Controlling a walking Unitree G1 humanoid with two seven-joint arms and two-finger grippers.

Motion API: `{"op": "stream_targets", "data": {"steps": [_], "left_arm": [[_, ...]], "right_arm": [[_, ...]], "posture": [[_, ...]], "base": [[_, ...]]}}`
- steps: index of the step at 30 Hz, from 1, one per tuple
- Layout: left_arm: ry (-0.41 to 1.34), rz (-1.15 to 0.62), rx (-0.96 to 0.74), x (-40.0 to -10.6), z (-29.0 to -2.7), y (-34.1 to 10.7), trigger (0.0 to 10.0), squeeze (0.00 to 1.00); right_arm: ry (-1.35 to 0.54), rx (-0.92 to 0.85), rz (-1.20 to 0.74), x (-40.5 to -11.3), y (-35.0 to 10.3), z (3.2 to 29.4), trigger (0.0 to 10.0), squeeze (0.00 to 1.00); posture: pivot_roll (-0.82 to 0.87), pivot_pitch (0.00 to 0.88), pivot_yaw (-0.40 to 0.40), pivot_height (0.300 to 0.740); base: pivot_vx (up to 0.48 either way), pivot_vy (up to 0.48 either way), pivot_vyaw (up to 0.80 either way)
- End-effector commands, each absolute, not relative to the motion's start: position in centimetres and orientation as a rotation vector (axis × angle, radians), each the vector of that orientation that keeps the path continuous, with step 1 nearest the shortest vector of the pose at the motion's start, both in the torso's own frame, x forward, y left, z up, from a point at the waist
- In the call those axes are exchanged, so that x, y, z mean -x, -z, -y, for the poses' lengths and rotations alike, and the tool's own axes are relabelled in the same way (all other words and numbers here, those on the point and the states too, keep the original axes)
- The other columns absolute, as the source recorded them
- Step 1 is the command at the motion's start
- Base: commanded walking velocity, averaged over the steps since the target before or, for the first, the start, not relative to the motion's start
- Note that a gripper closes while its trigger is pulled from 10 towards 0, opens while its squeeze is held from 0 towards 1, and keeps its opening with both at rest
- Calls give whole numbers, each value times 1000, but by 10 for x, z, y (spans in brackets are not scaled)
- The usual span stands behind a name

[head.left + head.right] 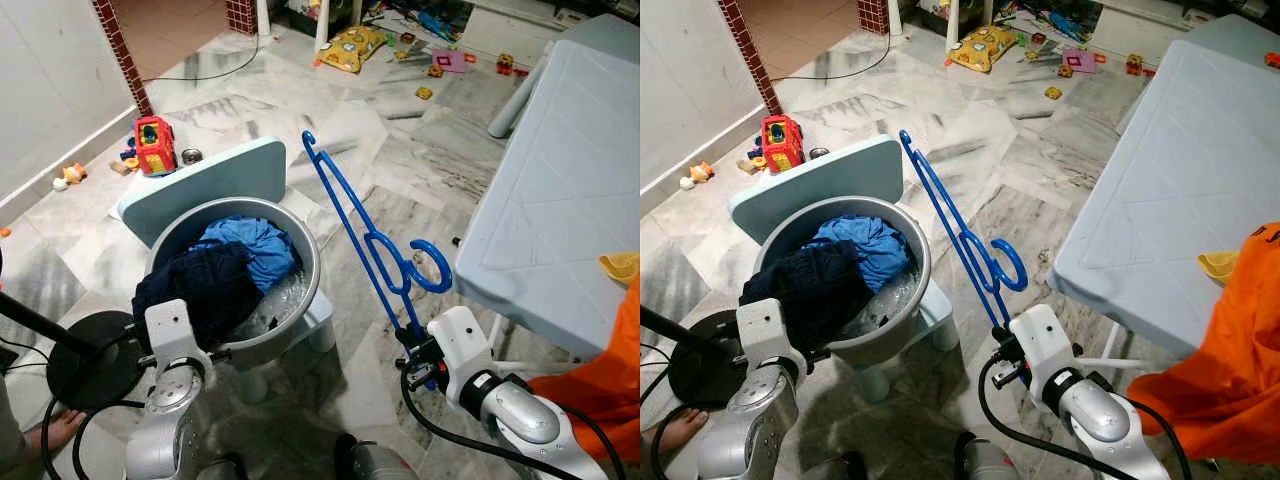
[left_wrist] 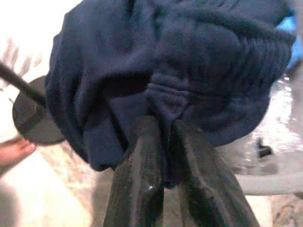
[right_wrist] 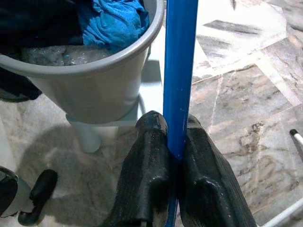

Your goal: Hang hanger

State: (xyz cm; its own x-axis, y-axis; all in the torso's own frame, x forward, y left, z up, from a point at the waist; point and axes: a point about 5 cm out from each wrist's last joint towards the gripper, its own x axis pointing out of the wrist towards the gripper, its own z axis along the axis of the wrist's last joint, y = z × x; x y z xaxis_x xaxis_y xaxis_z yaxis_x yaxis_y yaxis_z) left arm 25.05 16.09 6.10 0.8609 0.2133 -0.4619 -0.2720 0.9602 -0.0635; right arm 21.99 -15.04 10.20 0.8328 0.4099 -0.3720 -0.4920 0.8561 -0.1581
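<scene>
Hanger (image 1: 365,240), blue plastic, stands tilted over the marble floor (image 1: 400,160) between the basin (image 1: 305,290) and the pale desk (image 1: 560,200), its hook pointing toward the desk. Right claw (image 3: 174,142) pinches the hanger's lower bar between both fingers. Left claw (image 2: 163,142) is pressed together on a fold of the navy garment (image 1: 200,285) that drapes over the basin's near rim. A blue cloth (image 1: 255,245) lies in the basin beside it. The basin sits on a small stool (image 1: 200,180). Orange fabric (image 1: 600,380) hangs by the desk.
</scene>
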Motion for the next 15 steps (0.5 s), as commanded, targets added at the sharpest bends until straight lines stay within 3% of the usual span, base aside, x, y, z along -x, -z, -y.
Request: {"op": "stream_targets", "data": {"steps": [1, 15], "left_arm": [[-230, -522, 130, -243, -153, -55, 10000, 1000], [-124, -530, 40, -234, -148, -67, 10000, 1000]], "right_arm": [[-484, 253, -338, -220, -101, 153, 10000, 0], [-492, 253, -334, -224, -99, 150, 10000, 0]], "posture": [[-220, 187, -59, 740], [-202, 184, -59, 740]], "base": [[0, 0, 0], [0, 0, 0]]}}
